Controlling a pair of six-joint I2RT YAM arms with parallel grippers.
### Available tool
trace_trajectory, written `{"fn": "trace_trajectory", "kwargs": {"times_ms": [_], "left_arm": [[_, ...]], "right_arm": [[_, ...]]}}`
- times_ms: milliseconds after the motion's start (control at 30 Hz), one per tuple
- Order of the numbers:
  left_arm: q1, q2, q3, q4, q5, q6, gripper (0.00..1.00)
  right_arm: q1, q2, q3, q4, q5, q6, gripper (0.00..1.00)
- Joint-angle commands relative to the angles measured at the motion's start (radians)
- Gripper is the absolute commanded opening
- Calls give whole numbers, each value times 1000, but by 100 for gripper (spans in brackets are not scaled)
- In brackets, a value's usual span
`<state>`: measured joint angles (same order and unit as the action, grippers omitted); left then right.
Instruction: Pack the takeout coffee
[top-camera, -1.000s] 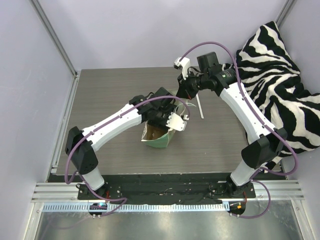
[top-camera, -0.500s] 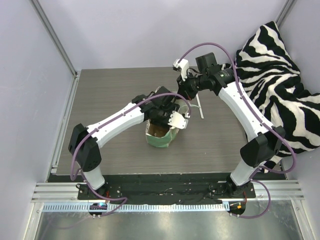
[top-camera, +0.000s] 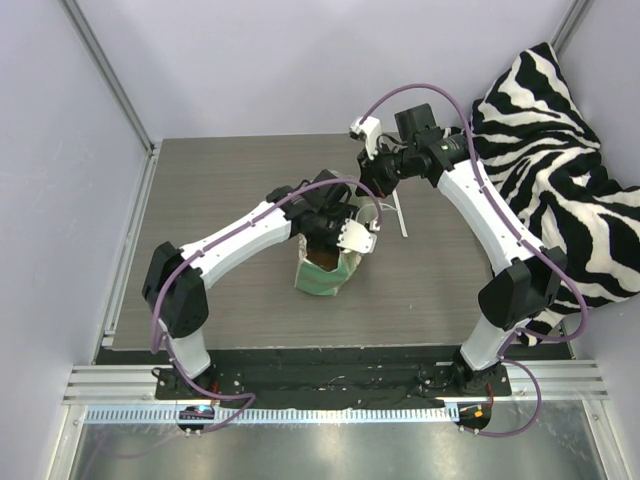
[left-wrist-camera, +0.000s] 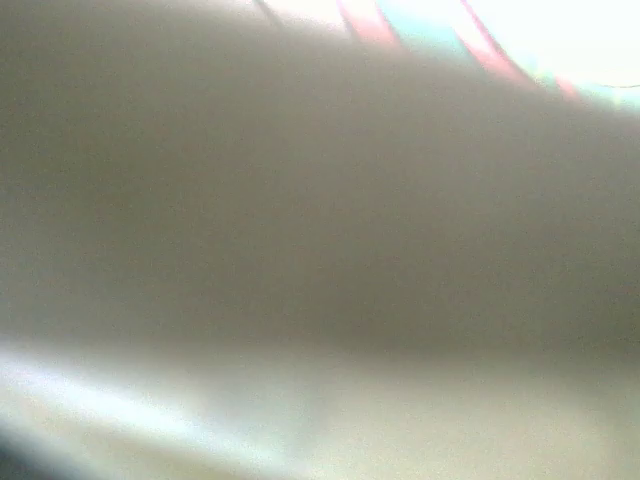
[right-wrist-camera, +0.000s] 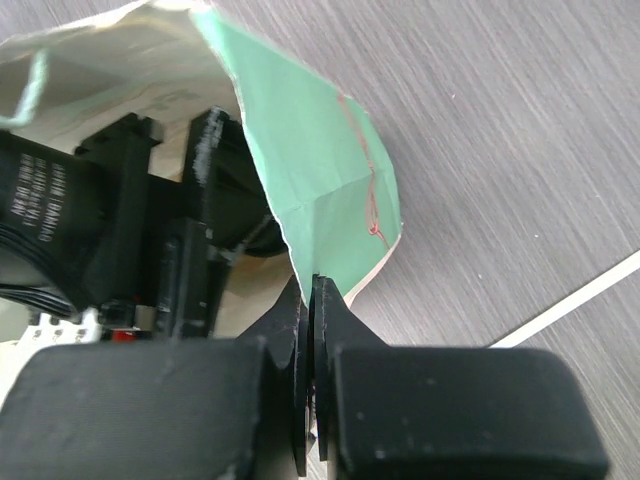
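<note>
The mint-green paper bag (top-camera: 325, 281) stands mid-table with its mouth up. My right gripper (right-wrist-camera: 311, 285) is shut on the bag's green rim (right-wrist-camera: 320, 170), holding it from the far right side (top-camera: 368, 186). My left arm reaches down into the bag's mouth; its black wrist (top-camera: 330, 222) shows in the top view and its body (right-wrist-camera: 140, 230) in the right wrist view, but its fingers are hidden inside. The left wrist view is mostly a blurred grey-brown surface. Something brown (top-camera: 320, 262) shows inside the bag. The takeout coffee is hidden.
A thin white stick (top-camera: 400, 213) lies on the wood-grain table (top-camera: 220, 190) right of the bag. A zebra-print cloth (top-camera: 560, 150) is piled past the table's right edge. Grey walls close in the back and left.
The left arm has swung further over the bag, and the bag has shifted slightly right and stands more upright. The right gripper keeps its pinch on the rim.
</note>
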<state>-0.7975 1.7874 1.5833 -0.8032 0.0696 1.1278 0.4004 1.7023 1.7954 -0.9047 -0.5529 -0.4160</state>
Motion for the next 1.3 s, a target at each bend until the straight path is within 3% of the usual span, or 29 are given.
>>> {"fn": "trace_trajectory", "kwargs": {"times_ms": [0,533,1267], "left_arm": [[9,-57,-11,9,25,-37,9],[26,82,18,-96,35,-46,12],[129,260,-13,-129,122,-17,23]], "right_arm": [[0,-49,52,62,-61,11,1],[0,-95,-21,76,-162,-20,1],[0,-4,2,63,-128,-24,1]]}}
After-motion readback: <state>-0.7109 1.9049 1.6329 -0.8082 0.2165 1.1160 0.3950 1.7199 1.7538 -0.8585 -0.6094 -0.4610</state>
